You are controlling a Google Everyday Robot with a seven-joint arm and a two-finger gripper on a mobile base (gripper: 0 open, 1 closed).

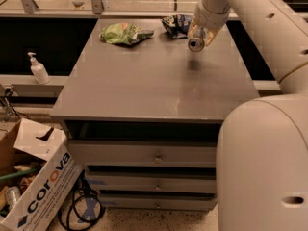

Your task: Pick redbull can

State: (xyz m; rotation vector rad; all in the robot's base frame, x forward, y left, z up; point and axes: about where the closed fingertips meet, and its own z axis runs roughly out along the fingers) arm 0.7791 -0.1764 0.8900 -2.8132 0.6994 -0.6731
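Note:
The redbull can (196,43) is a slim silvery can, tilted with its round shiny top facing me, held a little above the back right of the grey table (144,90). Its shadow lies on the tabletop just below it. My gripper (201,32) comes down from the white arm at the upper right and is shut on the can's body. A dark blue foil snack bag (174,24) lies just behind and left of the can. A green snack bag (124,33) lies at the back left of the table.
Drawers (156,155) sit under the tabletop. A pump bottle (37,69) stands on a ledge to the left. A cardboard box (38,196) and cables lie on the floor at lower left. My white base fills the lower right.

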